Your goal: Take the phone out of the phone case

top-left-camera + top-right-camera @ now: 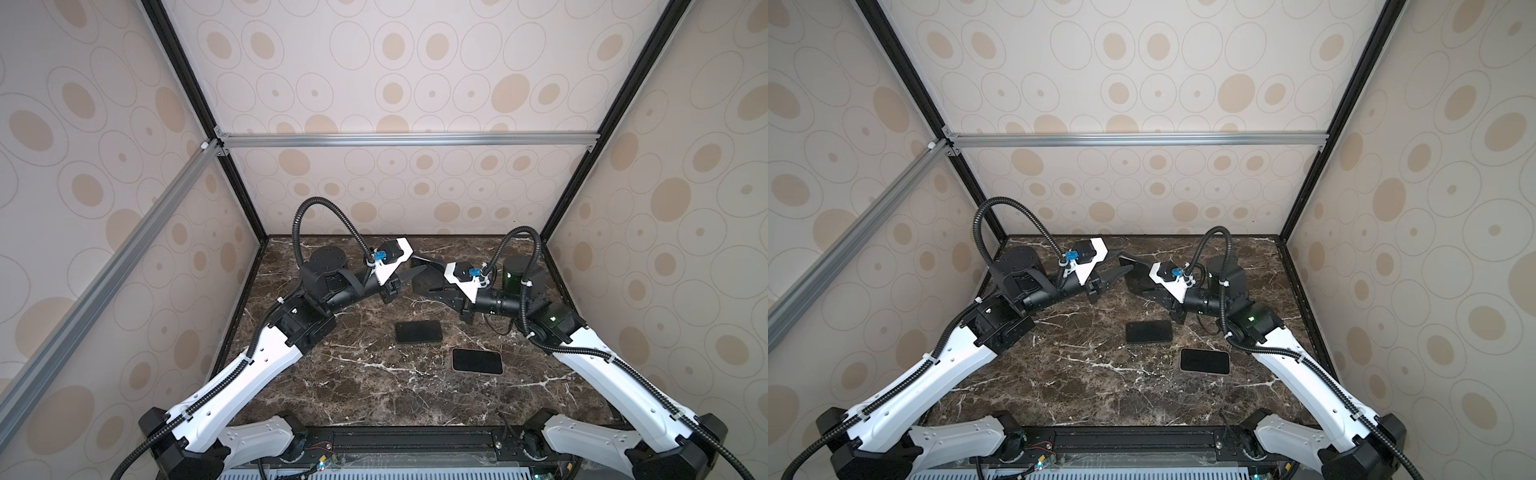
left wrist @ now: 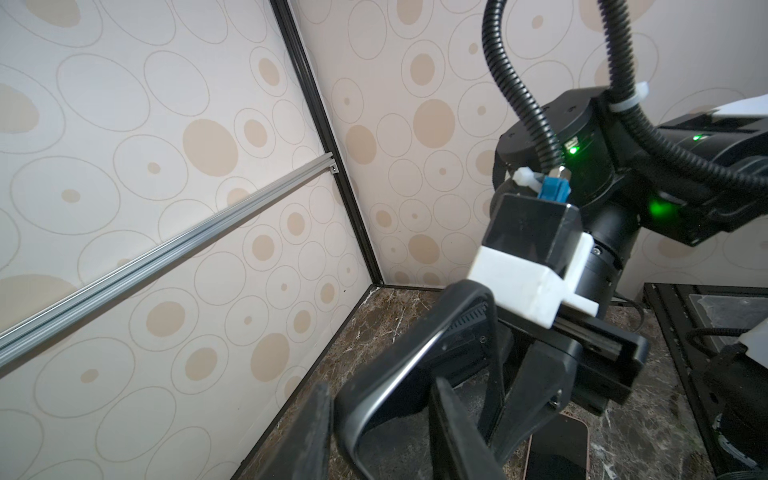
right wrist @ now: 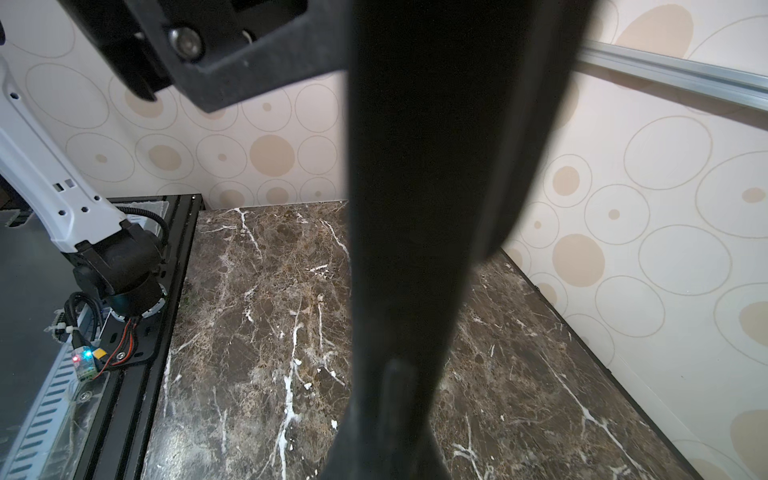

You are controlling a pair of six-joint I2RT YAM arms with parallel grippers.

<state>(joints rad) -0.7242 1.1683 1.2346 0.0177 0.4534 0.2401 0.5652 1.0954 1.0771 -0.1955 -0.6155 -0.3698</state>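
Phone case [image 1: 424,276] is off the table [image 1: 374,395], held tilted in the air near the rear middle, between the two grippers. The left wrist view shows a grey edge just inside its black rim. This is probably the side of the phone [image 2: 399,374], so the phone is judged to be in the case, unconfirmed. Two dark phone-shaped slabs, one plain [image 1: 417,331] and one pink-rimmed [image 1: 477,360], lie flat nearer the front, apart from both grippers.

Right gripper [image 1: 434,289]: jaws pinched on the case edge facing it.
Left gripper [image 2: 380,390]: jaws spread, a case corner between the fingers [image 2: 311,436]; contact not discernible.

Step in hand, as judged: peeling the case off. The next move calls for the left jaws to close on the rim alone and pull away while the right holds firm.

Both forearms reach inward, wrists roughly level, facing each other.
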